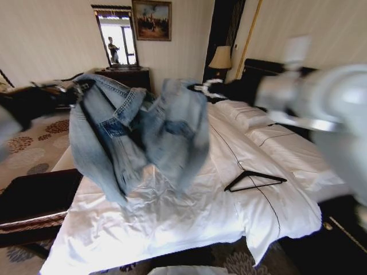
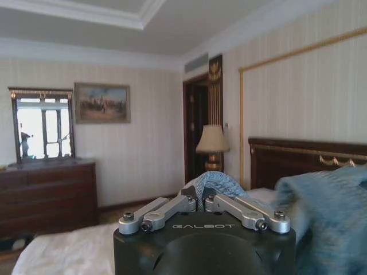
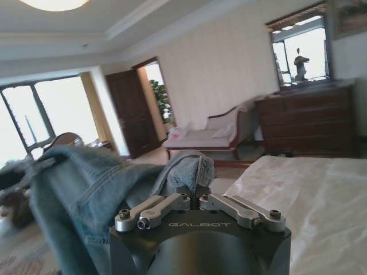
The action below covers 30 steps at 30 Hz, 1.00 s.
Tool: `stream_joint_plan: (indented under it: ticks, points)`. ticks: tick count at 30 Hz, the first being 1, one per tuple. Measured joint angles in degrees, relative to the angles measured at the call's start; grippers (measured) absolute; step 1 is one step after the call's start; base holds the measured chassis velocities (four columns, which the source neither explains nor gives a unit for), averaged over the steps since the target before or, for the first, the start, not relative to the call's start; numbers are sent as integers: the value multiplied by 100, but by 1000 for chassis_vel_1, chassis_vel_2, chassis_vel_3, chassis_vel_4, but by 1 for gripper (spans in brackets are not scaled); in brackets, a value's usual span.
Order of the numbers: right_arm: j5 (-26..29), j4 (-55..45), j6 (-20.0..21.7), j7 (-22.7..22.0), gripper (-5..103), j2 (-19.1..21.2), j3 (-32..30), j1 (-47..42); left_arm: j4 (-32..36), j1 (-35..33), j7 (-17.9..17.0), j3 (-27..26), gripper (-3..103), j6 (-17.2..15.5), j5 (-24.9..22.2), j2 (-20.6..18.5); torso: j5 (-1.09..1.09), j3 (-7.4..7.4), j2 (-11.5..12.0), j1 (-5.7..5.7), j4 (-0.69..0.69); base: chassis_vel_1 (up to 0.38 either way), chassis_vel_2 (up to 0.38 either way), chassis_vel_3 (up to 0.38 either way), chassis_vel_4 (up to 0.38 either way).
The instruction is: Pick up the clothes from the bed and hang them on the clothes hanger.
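You've got the denim jacket (image 1: 137,129) lifted clear of the bed (image 1: 189,212), spread between both arms and hanging open above the white sheet. Left gripper (image 1: 80,87) is up at the jacket's left shoulder; in your left wrist view the left gripper's fingers are clenched on a fold of denim (image 2: 209,184), with more jacket bunched beside it. Collar and front panels sag in the middle, one sleeve dangling low toward the sheet. Right gripper (image 1: 205,87) sits at the other shoulder, above the bed near the pillows (image 1: 252,117); your right wrist view shows its jaws pinched shut on a denim fold (image 3: 192,169), rest of the jacket draping away from it. Black clothes hanger (image 1: 252,179) lies flat on the sheet to the right of the jacket, touching nothing but the bedding, close to the dark seam line. Dark padded bench (image 1: 34,197) sits at the bed's left side, lamp (image 1: 221,57) by the headboard
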State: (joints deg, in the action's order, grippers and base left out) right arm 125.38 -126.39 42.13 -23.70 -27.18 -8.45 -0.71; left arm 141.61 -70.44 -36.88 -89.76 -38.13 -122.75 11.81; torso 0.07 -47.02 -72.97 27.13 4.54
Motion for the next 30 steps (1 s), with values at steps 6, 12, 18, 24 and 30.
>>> stream_joint_plan:
  ticks: [6,12,18,24,30]
  points:
    - [1295,-568,-1,-265,2,987,-736,38,-57,288,-1890,-1974,2,-459,-3545,-643,-6,-1,0,0,-7,0,0,0,0]
    - [1538,-742,5,-788,2,1162,-777,-271,-223,260,-2599,-1806,2,-449,-4370,-654,-2,-2,0,2,-2,0,0,0,0]
    - [430,-614,20,-1245,2,288,-64,-903,-96,-1455,-1520,-856,2,-430,-1428,443,-10,-5,3,6,-5,0,0,0,0]
    - [-902,-142,16,-1288,2,-685,1095,-1162,-424,-3067,-164,461,2,-419,1144,1098,-7,-5,4,7,-4,0,0,0,0]
    - [-2218,1438,9,-1087,2,-2324,2653,-1014,-861,-3074,610,1916,2,-387,3114,2008,-7,-5,4,4,-11,0,0,0,0]
